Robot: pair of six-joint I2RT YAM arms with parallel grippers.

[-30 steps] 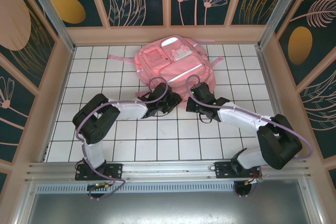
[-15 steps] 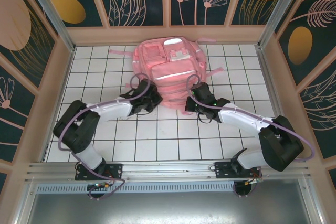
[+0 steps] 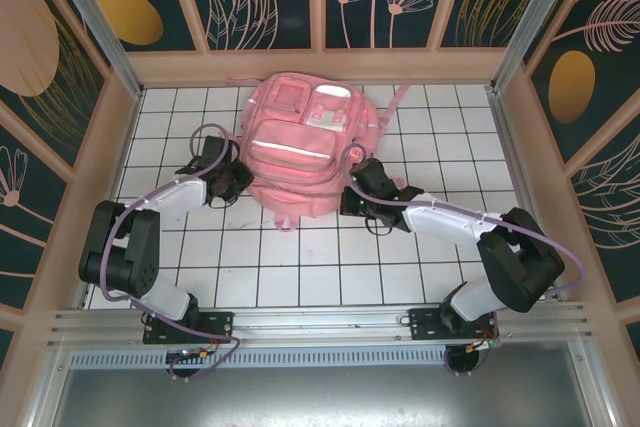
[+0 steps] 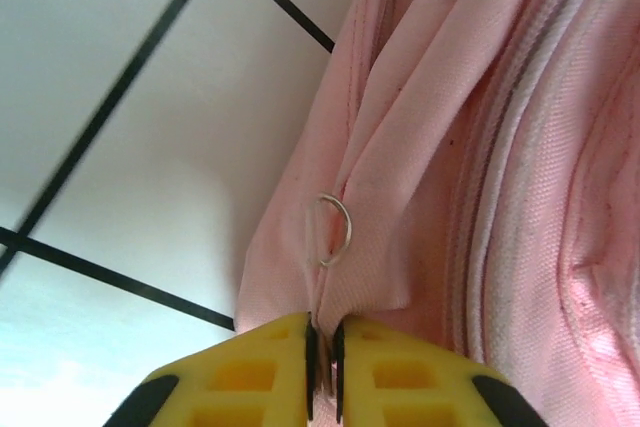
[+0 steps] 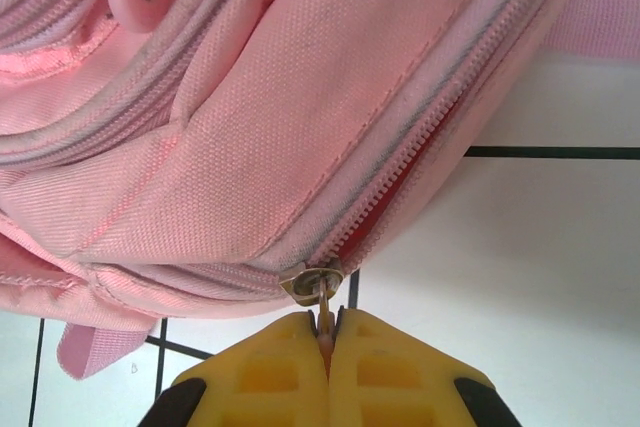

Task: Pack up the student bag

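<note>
The top external camera looks steeply down from behind the arm bases over the whole table [image 3: 320,267], while the wrist cameras sight along the left end effector [image 4: 322,337] and right end effector [image 5: 327,332], close on opposite sides of the student bag [image 3: 300,147].

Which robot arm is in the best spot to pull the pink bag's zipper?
Right: the right end effector is shut on the zipper pull of the student bag, so it can probably drag the zipper along. The left end effector only pinches fabric on the bag's side, near a ring, likely steadying it.
</note>
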